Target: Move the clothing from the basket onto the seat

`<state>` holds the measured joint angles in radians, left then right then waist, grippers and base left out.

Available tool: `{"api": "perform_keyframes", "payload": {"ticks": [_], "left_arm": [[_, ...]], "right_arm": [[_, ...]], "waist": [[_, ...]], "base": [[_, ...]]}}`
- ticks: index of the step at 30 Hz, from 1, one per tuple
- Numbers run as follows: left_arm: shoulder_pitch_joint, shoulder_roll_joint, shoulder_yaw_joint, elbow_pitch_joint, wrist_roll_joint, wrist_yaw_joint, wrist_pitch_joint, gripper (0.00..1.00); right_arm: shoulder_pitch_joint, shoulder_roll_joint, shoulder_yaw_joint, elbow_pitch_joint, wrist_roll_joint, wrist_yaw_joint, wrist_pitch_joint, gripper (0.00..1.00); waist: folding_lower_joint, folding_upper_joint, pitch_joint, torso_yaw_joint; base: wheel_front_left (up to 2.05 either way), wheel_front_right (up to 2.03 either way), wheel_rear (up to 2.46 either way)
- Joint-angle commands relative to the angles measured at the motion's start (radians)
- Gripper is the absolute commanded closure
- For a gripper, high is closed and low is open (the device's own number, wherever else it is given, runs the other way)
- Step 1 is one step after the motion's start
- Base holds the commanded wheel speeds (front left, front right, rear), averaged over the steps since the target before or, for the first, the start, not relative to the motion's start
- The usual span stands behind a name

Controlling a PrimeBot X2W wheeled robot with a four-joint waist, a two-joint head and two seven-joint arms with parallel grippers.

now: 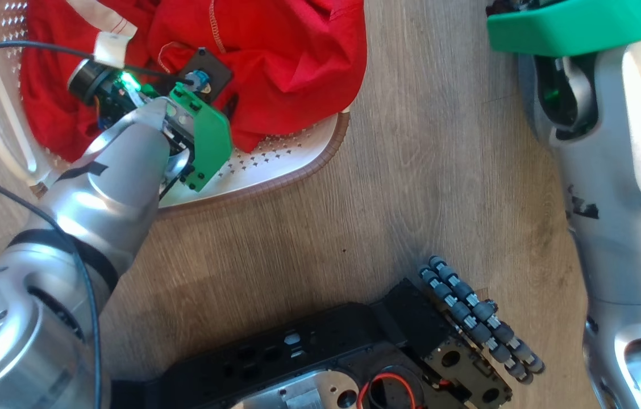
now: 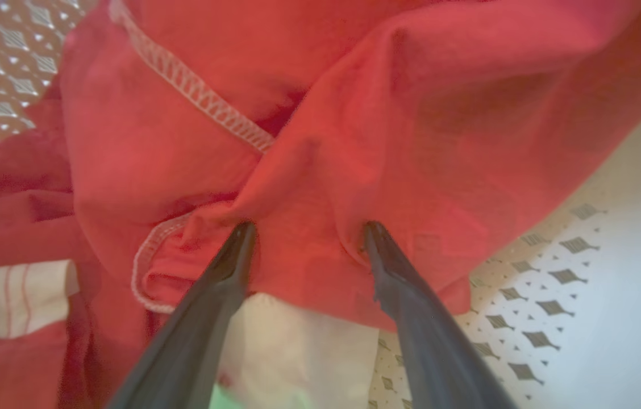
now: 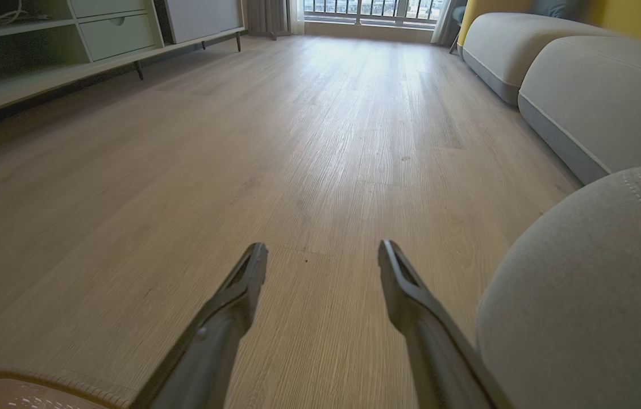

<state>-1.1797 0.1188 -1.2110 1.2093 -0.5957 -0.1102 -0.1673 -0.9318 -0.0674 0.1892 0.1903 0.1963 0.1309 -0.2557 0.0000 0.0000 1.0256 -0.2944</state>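
The clothing (image 1: 286,51) is bright red fabric with white trim, heaped in the cream perforated basket (image 1: 298,170) on the wood floor and spilling over its right rim. My left arm (image 1: 127,165) reaches down into the basket. In the left wrist view my left gripper (image 2: 309,227) is open, both fingertips pressed into the clothing (image 2: 354,113) with a raised fold between them, above the basket's wall (image 2: 553,272). My right gripper (image 3: 323,250) hangs open over bare floor, holding nothing. The grey seat (image 3: 582,295) bulges just right of it, and the basket's rim (image 3: 13,383) shows at the lower left.
My black wheeled base (image 1: 309,352) with a roller wheel (image 1: 479,318) sits just below the basket. My right forearm (image 1: 627,170) stands along the right edge. More grey cushions (image 3: 599,96) line the right side, and a low cabinet (image 3: 42,51) the left.
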Motion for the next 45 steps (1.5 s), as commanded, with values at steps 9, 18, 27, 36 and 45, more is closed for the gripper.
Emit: {"api": "perform_keyframes", "payload": {"ticks": [9, 18, 27, 36, 45], "left_arm": [[0.011, -0.039, -0.002, 0.038, -0.017, -0.010, -0.003, 1.00], [0.009, -0.033, 0.015, 0.048, -0.053, -0.017, -0.059, 1.00], [0.037, -0.027, 0.060, 0.001, -0.089, -0.019, -0.093, 1.00], [0.117, -0.004, 0.167, -0.160, -0.068, 0.005, -0.094, 1.00], [0.247, 0.014, 0.296, -0.262, -0.011, 0.041, -0.094, 1.00]], "right_arm": [[0.051, 0.017, -0.003, -0.014, 0.012, 0.000, -0.006, 0.00], [0.024, 0.017, -0.004, -0.002, 0.010, 0.000, -0.006, 0.00], [0.030, 0.017, -0.001, 0.048, -0.017, 0.000, -0.006, 0.00], [0.100, 0.017, -0.010, 0.115, -0.049, 0.000, -0.006, 0.00], [0.192, 0.015, -0.013, 0.185, -0.061, 0.000, -0.006, 0.00]], "waist": [[0.0000, 0.0000, 0.000, 0.009], [0.0000, 0.0000, -0.023, 0.014], [0.0000, 0.0000, -0.130, 0.059], [0.0000, 0.0000, -0.299, 0.124], [0.0000, 0.0000, -0.492, 0.180]], "base": [[0.00, 0.00, 0.00], [0.00, 0.00, 0.00], [0.00, 0.00, 0.00], [0.00, 0.00, 0.00], [0.00, 0.00, 0.00]]}}
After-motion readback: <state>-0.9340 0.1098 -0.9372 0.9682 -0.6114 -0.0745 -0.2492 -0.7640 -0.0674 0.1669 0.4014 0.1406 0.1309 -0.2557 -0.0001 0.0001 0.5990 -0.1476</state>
